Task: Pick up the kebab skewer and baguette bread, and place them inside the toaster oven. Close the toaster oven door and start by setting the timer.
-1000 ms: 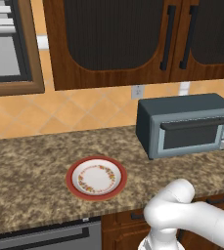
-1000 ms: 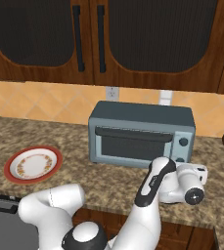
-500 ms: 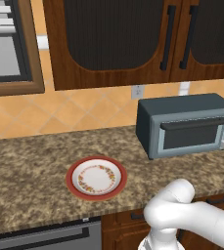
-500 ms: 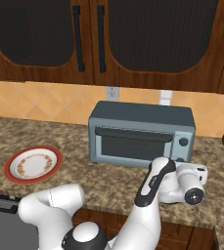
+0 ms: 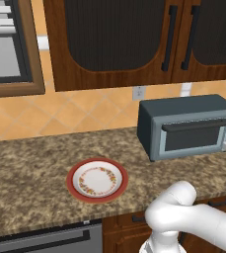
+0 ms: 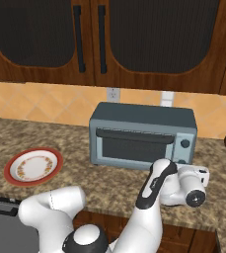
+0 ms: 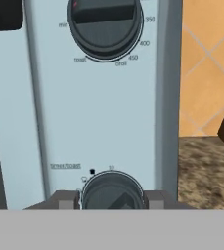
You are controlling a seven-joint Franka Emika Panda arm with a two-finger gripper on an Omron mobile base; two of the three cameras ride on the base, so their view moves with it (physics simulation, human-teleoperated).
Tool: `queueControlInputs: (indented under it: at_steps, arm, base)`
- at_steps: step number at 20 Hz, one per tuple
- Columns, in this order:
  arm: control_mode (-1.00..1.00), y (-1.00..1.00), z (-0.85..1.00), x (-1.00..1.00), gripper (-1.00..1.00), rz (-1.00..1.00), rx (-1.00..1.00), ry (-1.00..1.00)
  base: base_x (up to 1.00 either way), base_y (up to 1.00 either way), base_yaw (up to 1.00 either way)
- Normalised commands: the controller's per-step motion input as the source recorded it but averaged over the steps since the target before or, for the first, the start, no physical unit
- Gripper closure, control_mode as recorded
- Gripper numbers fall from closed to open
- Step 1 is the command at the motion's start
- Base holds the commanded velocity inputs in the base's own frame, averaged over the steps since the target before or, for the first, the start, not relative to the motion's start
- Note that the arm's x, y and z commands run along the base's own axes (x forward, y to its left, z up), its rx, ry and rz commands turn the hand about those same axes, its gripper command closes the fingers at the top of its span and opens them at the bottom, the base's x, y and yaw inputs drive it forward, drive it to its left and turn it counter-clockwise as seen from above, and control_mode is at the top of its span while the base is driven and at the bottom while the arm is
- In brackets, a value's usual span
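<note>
Now you are at the last step, the timer. Start with the big picture: the counter [image 6: 75,136] carries the toaster oven [image 6: 143,136], and the toaster oven door [image 6: 136,147] stands shut, its dark bar handle along the top. The glass is too dark to tell whether the kebab skewer and baguette bread lie inside; the red-rimmed plate [image 6: 33,166], at 9 o'clock of the oven, is bare, so I judge they are in.

Your gripper [image 7: 112,199] sits at the knob panel [image 7: 101,122] on the oven's right side. In the hand view the temperature knob [image 7: 105,27] is at 12 o'clock and the timer knob [image 7: 112,191] at 6 o'clock, right between the fingertips [image 7: 67,199]. The jaws have drawn in close on either side of the timer knob and look to be clamped on it.

To do this well, keep the hand square to the panel and turn about the knob's own centre, clockwise toward the minute marks. Do not pull or push while turning, or the pads may slip off the rim. Turn steadily, then let go.
</note>
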Motion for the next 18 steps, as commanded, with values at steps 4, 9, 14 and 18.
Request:
queueControlInputs:
  at_steps: [4,9,14,18]
  arm:
    - [-1.0,0.0,0.0,-0.02,1.0,0.0,0.03,0.0]
    - [-1.0,0.0,0.0,-0.06,1.0,0.0,0.08,0.0]
    - [-1.0,-0.05,0.0,-0.02,1.0,0.0,0.13,0.0]
    - [-1.0,-0.1,0.0,-0.03,1.0,0.0,0.15,0.0]
  base:
    - [0.0,0.0,0.0]
    - [0.0,0.0,0.0]
    - [0.0,0.0,0.0]
    - [0.0,0.0,0.0]
